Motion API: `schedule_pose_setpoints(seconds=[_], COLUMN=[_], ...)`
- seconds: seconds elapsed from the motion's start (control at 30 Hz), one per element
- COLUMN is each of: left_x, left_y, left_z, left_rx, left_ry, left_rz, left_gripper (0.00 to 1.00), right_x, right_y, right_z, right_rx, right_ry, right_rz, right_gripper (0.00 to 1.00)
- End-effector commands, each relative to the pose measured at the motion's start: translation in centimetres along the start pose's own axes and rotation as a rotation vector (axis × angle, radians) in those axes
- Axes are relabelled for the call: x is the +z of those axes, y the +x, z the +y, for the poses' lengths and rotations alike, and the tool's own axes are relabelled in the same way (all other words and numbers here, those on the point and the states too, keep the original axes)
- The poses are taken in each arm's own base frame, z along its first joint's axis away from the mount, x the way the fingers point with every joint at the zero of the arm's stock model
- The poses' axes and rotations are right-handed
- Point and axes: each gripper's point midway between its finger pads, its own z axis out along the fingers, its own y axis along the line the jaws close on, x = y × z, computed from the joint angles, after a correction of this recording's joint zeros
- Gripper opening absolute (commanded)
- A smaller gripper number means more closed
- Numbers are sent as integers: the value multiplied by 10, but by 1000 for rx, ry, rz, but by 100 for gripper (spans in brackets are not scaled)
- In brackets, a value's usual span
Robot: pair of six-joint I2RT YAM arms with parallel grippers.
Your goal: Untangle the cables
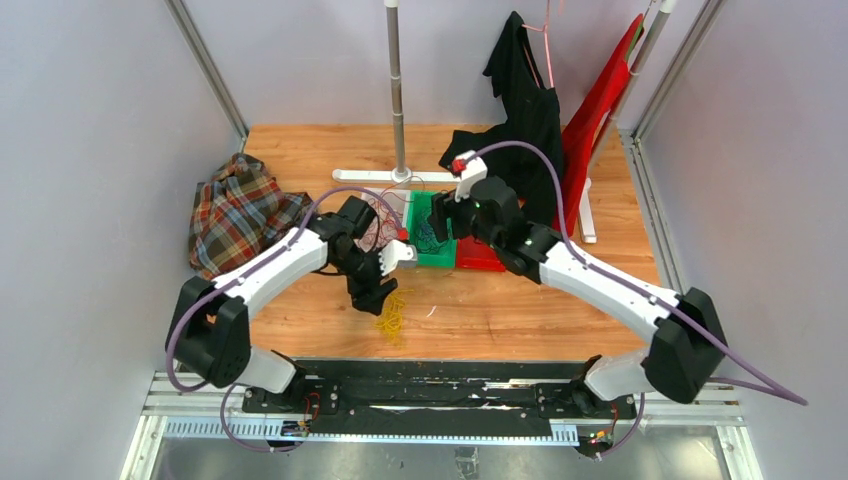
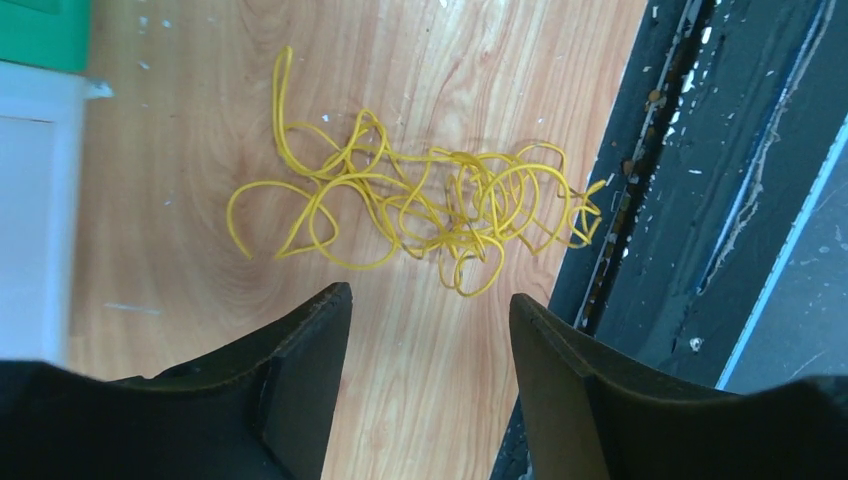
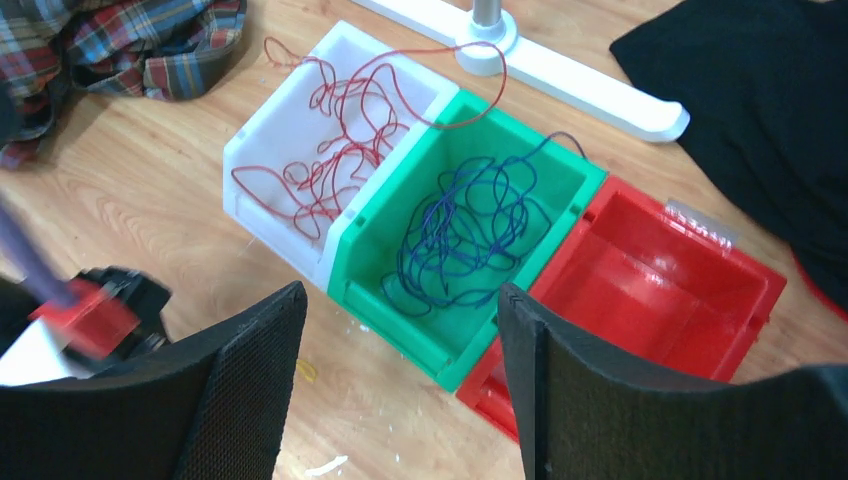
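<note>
Place: you face a robotics lab cell.
Walls: grey panels (image 1: pixel 90 150) in metal posts (image 1: pixel 205 65).
Bench: wooden tabletop (image 1: pixel 500 310), black mounting rail (image 1: pixel 440 395).

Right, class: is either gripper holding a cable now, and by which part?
Nothing is held. The left gripper stands open above the yellow cables; the right gripper stands open above the blue cables.

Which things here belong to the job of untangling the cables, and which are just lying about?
Part of the job: yellow cable bunch on the table; red cable bunch in the white bin; blue cable bunch in the green bin; red bin.

Lying about: plaid cloth; black garment; red garment; white stand.
</note>
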Motion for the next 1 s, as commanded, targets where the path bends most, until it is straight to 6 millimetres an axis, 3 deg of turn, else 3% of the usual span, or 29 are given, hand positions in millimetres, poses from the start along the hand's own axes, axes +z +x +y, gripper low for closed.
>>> schedule_pose_setpoints(seconds=[0.0, 0.2, 0.3, 0.4, 0.47, 0.53, 0.73, 0.97], left_x=[23, 54, 64, 64, 53, 34, -32, -81], left_y=[0, 13, 23, 24, 17, 6, -25, -33], left_z=[7, 6, 10, 13, 10, 3, -28, -50], left_rx=[-6, 14, 15, 8, 18, 44, 63, 48], left_ry=[-9, 1, -9, -24, -31, -42, -61, -117], left_rz=[-6, 72, 126, 133, 119, 91, -21, -91], left_gripper=[63, 55, 39, 16, 5, 1, 1, 1], right_x=[-22, -45, -50, -54, -56, -57, -50, -52], right_y=[15, 31, 44, 48, 46, 43, 44, 35], right_z=[-2, -10, -11, -10, -7, -1, 30, 91], right_rx=[38, 68, 87, 100, 101, 93, 43, 12], right_ry=[38, 65, 62, 55, 37, 11, -59, -232], right_rz=[-21, -39, -34, -35, -48, -67, -39, -127], right_gripper=[70, 70, 70, 69, 67, 66, 69, 72])
